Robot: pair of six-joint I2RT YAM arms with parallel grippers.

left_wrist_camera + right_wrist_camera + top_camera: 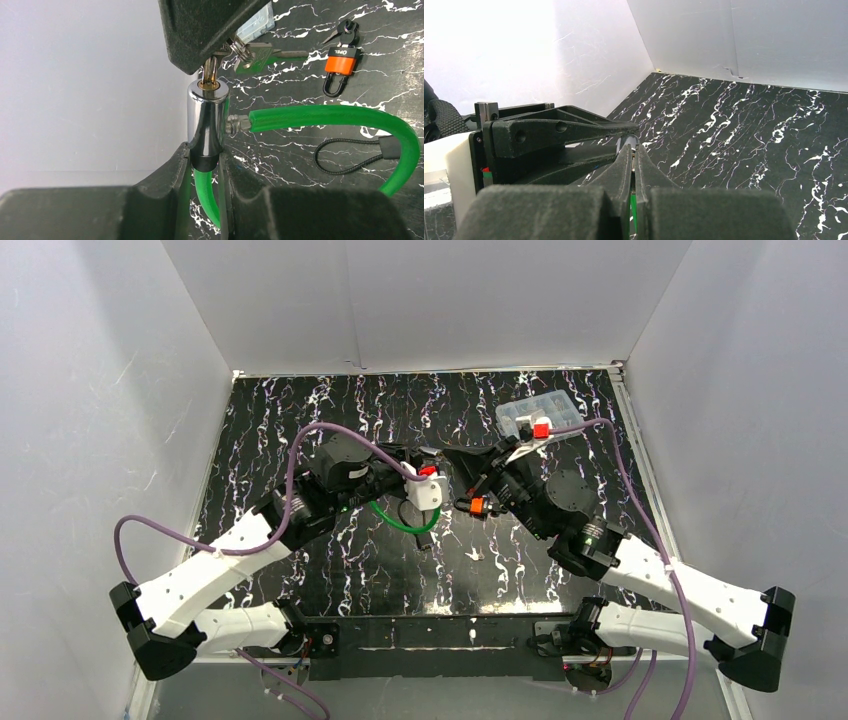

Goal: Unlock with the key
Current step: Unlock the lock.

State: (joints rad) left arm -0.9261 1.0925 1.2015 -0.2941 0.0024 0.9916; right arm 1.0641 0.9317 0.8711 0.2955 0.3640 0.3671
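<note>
Table centre: left gripper (204, 161) clamped on upright lock cylinder (207, 117). 1 key (210, 71) seated in its 12 o'clock end; right gripper (634, 159) pinched tight on key. Its green cable (325, 116) loops out toward 3 o'clock.

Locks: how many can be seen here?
2. The green cable lock, key in it, is held in the left tool; the orange padlock lies on the table. The clear box may hide others.

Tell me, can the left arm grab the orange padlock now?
Probably not yet. The left gripper is shut on the chrome lock, with the key in it, so it is busy. The orange padlock lies uncovered on the table nearby, likely reachable once it lets go.
</note>
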